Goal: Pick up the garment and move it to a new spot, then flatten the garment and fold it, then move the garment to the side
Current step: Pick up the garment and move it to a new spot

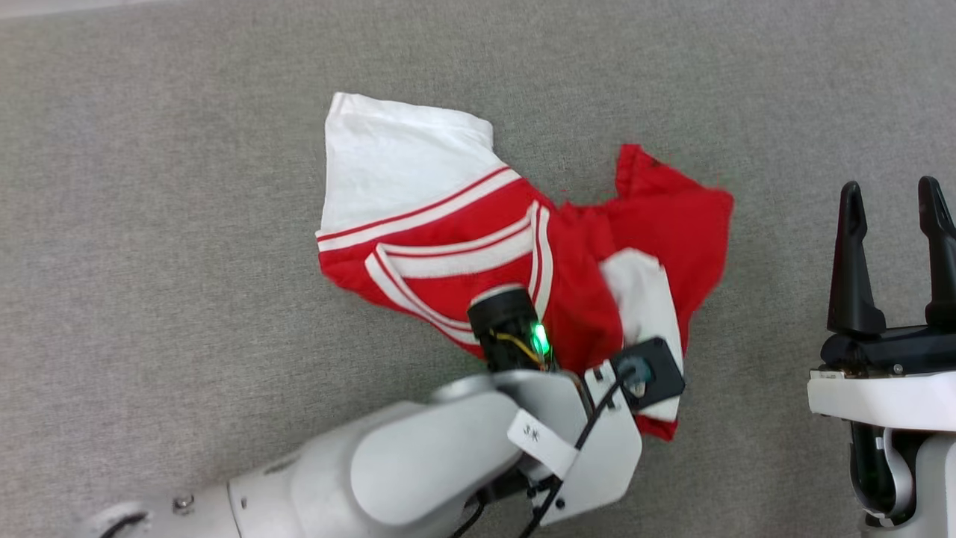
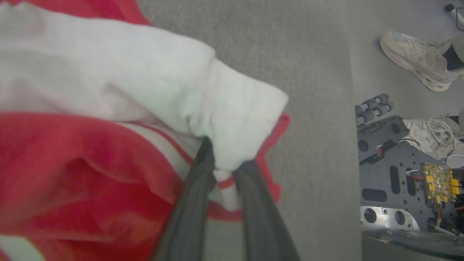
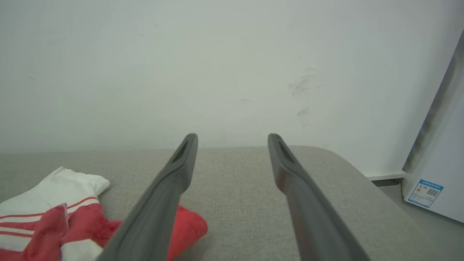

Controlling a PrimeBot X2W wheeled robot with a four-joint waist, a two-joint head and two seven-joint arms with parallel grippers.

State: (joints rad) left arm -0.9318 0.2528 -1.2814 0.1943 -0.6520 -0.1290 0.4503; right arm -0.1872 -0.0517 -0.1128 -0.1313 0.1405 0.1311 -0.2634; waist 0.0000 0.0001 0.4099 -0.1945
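Head view showed a grey cloth surface; the wrist views showed a pale wall behind it, a person's shoes on the floor beside. The garment lay crumpled mid-surface, long axis upper-left to lower-right, white sleeve uppermost. My left end effector pinched its striped hem; my right end effector gaped wide, well apart.

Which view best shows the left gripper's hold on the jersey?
The left wrist view: the left gripper pinches a white, red-striped fold of the jersey, close up. In the head view the left forearm covers that contact; the right wrist view catches the jersey's crumpled edge.
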